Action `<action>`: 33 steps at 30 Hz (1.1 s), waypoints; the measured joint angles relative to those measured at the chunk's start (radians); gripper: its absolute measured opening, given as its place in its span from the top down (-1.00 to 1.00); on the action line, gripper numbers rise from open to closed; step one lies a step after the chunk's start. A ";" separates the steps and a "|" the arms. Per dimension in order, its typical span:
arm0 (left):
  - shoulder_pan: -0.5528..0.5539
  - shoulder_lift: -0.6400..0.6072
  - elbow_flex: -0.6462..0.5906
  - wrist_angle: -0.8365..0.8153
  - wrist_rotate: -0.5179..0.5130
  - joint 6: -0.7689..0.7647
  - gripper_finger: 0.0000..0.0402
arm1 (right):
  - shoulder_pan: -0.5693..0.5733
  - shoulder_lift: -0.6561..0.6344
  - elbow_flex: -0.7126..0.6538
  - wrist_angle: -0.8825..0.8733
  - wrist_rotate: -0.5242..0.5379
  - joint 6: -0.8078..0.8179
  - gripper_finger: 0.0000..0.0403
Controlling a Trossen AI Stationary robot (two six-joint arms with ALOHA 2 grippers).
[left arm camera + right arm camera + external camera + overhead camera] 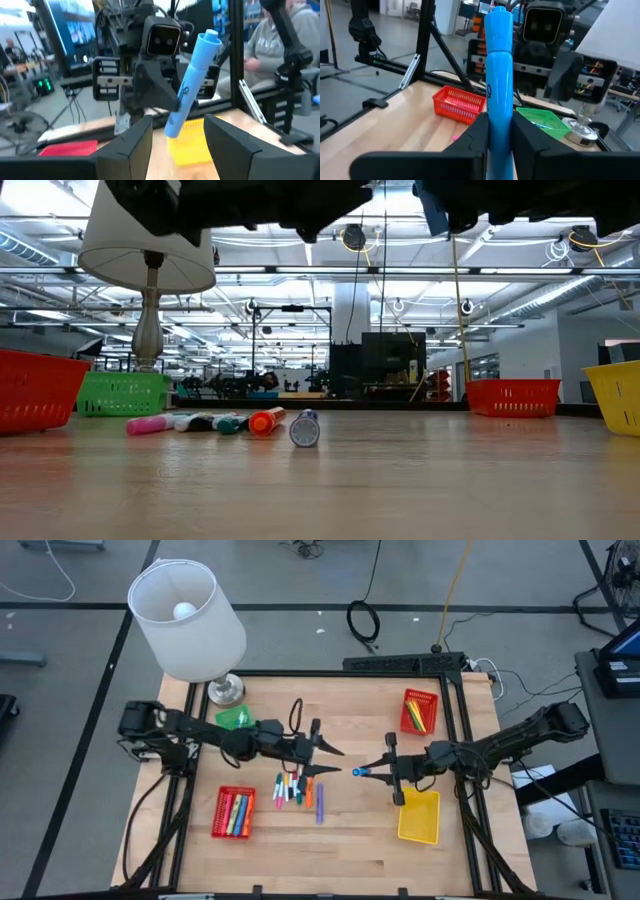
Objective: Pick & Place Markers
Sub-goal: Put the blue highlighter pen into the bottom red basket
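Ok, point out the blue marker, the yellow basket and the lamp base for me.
blue marker (499,75): right wrist view, middle of its barrel.
yellow basket (419,817): high view, bare inside floor.
lamp base (225,690): high view, top of the round metal foot.

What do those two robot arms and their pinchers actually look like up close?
Both the left arm and the right arm are dark, slim and jointed, with black cables looping off them. The left gripper and right gripper each end in two flat, tapering black fingers, in front of a boxy black camera housing.
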 joint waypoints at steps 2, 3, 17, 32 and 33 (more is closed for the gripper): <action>-0.008 0.047 0.000 0.111 0.004 0.000 0.07 | 0.003 0.001 0.000 -0.006 0.000 0.000 0.79; -0.012 0.069 0.000 0.170 0.005 0.000 0.07 | 0.002 0.001 0.000 -0.007 0.000 0.000 0.79; -0.056 0.239 0.157 0.257 0.009 -0.043 0.07 | 0.001 0.046 0.001 0.039 0.004 -0.004 0.79; -0.056 0.241 0.313 -0.072 -0.014 -0.044 0.07 | 0.001 0.068 0.002 0.058 0.006 -0.021 0.79; -0.056 0.241 0.313 -0.070 -0.012 -0.041 0.07 | 0.001 0.067 0.002 0.061 0.006 -0.022 0.79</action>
